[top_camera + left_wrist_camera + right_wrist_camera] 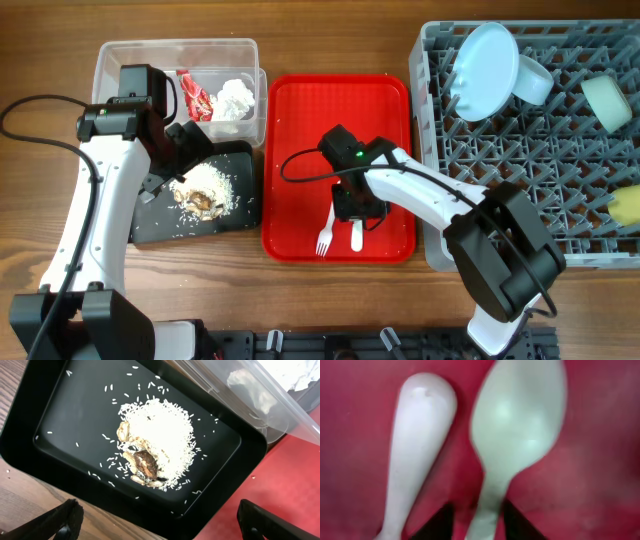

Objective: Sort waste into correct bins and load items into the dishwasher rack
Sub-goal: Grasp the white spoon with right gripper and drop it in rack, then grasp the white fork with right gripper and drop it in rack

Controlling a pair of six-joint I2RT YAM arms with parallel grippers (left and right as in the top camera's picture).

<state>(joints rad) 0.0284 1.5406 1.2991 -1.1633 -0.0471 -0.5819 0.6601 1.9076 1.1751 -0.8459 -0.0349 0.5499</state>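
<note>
My left gripper (182, 158) (160, 530) is open and empty, high over the black tray (150, 225) (75, 410), which holds rice and brown food scraps (205, 190) (155, 440). The clear tub (110, 60) (280, 415) behind it holds a white tissue (236, 98) and a red wrapper (193, 95). My right gripper (358, 212) (477, 525) is down on the red tray (300, 120), its open fingers either side of the white spoon's (356, 238) (520, 415) handle. The white fork (324, 240) (420, 435) lies beside it.
The grey rack (500, 200) at the right holds the pale-blue plate (485, 65), a bowl (535, 80), a second bowl (607, 100) and the yellow cup (625, 205). A little rice lies scattered on the black tray around the heap.
</note>
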